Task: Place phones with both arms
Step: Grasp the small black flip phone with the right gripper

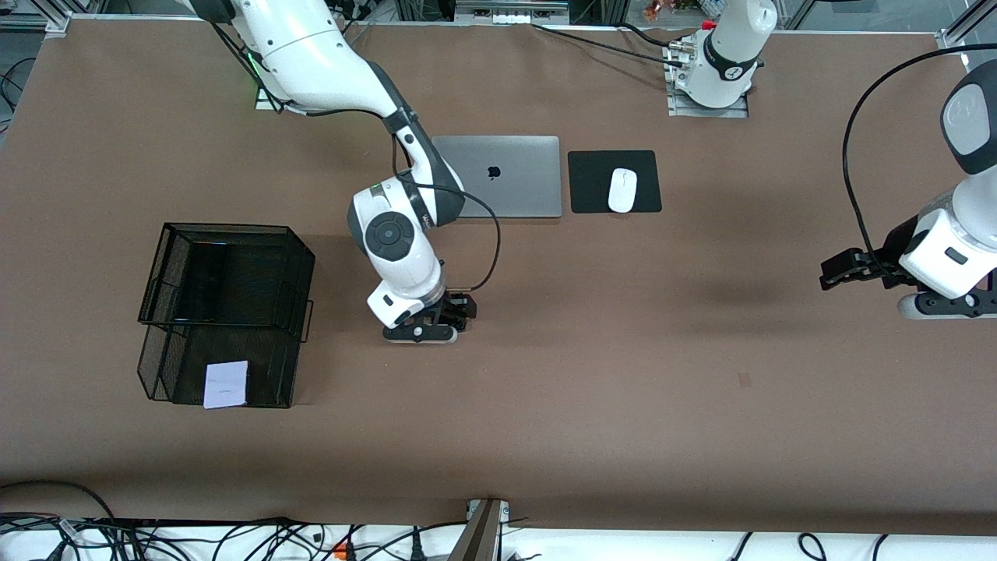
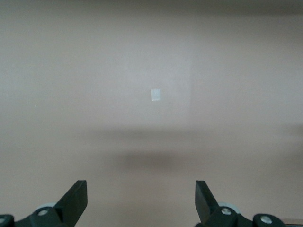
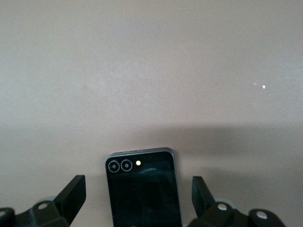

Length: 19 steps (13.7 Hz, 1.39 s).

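A small black squarish folded phone (image 3: 143, 191) lies flat on the brown table, its two camera rings showing. My right gripper (image 3: 137, 183) is low over it, open, with a finger on each side and not touching it. In the front view the right gripper (image 1: 450, 310) hides that phone. A pale white-lavender phone (image 1: 226, 383) lies in the lower tray of a black mesh basket (image 1: 152, 374). I cannot make out the long black phone. My left gripper (image 1: 832, 274) hangs open and empty over bare table at the left arm's end; it also shows in the left wrist view (image 2: 140, 187).
The black mesh basket's upper tier (image 1: 226, 276) stands toward the right arm's end. A closed silver laptop (image 1: 506, 175) and a white mouse (image 1: 622, 189) on a black pad (image 1: 592, 183) lie near the arms' bases. Cables run along the table's near edge.
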### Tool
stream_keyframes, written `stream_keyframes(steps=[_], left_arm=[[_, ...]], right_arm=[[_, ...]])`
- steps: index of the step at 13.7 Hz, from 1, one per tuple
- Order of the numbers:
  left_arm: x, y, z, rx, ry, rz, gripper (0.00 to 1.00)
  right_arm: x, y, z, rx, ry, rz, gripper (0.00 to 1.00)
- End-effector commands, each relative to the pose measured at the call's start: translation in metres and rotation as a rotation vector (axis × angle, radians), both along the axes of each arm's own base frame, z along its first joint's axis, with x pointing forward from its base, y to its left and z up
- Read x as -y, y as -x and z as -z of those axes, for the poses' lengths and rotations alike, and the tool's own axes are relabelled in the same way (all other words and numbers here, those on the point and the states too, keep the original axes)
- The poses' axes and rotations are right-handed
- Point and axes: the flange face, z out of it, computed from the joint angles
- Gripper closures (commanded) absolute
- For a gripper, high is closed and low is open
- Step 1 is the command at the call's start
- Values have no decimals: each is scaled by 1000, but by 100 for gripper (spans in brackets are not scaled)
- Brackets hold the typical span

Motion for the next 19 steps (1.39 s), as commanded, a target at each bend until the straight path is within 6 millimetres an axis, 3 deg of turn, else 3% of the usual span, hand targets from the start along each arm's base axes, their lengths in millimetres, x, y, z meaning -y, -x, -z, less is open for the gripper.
stream_keyframes(steps=[1,2,7,19], left_arm=[[9,0,-34,63,-10,30,0],[12,-1,-39,71,-11,41,0],[29,1,-36,56,9,58,0],[27,1,-24,23,14,35,0]], right_arm=[[-11,3,10,17,33,-53,1],[-22,11,16,34,32,-82,1],[-19,14,39,54,44,-113,1],[-7,15,53,63,57,-159,1]])
